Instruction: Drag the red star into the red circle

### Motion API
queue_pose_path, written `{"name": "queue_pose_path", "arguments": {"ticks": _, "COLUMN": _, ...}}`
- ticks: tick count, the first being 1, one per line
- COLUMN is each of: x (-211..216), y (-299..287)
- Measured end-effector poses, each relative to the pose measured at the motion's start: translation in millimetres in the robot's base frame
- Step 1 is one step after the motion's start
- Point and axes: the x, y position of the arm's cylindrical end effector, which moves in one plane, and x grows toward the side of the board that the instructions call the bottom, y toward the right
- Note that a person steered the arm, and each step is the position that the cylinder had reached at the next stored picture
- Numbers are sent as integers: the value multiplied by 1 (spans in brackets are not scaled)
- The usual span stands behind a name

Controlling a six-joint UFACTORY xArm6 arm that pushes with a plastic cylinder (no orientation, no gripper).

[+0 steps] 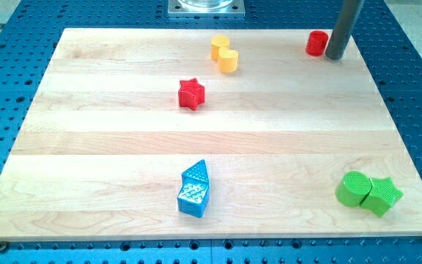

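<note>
A pale wooden board surface (pixel 108 147) lies on a blue perforated metal bench (pixel 416 81). A small red plastic star (pixel 191 94) sits left of centre in the upper half. A red plastic cylinder (pixel 316 43) stands near the top right, with the dark rod's tip (pixel 335 56) touching or just beside its right side. The arm carries no hand, only this rod.

A single camera looks down at a slant from the near edge of the bench (pixel 108 139), taking in almost the whole wooden top.
</note>
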Motion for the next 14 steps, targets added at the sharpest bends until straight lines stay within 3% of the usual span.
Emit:
{"name": "queue_pose_path", "arguments": {"ticks": 2, "x": -22, "y": -1}}
{"name": "queue_pose_path", "arguments": {"ticks": 3, "x": 33, "y": -32}}
{"name": "queue_pose_path", "arguments": {"ticks": 4, "x": 124, "y": -132}}
{"name": "queue_pose_path", "arguments": {"ticks": 5, "x": 166, "y": -266}}
{"name": "queue_pose_path", "arguments": {"ticks": 6, "x": 149, "y": -303}}
{"name": "queue_pose_path", "arguments": {"ticks": 8, "x": 110, "y": -315}}
{"name": "queue_pose_path", "arguments": {"ticks": 9, "x": 102, "y": -234}}
{"name": "queue_pose_path", "arguments": {"ticks": 10, "x": 129, "y": -232}}
{"name": "queue_pose_path", "arguments": {"ticks": 11, "x": 138, "y": -184}}
{"name": "queue_pose_path", "arguments": {"ticks": 12, "x": 89, "y": -145}}
{"name": "queue_pose_path", "arguments": {"ticks": 14, "x": 95, "y": -180}}
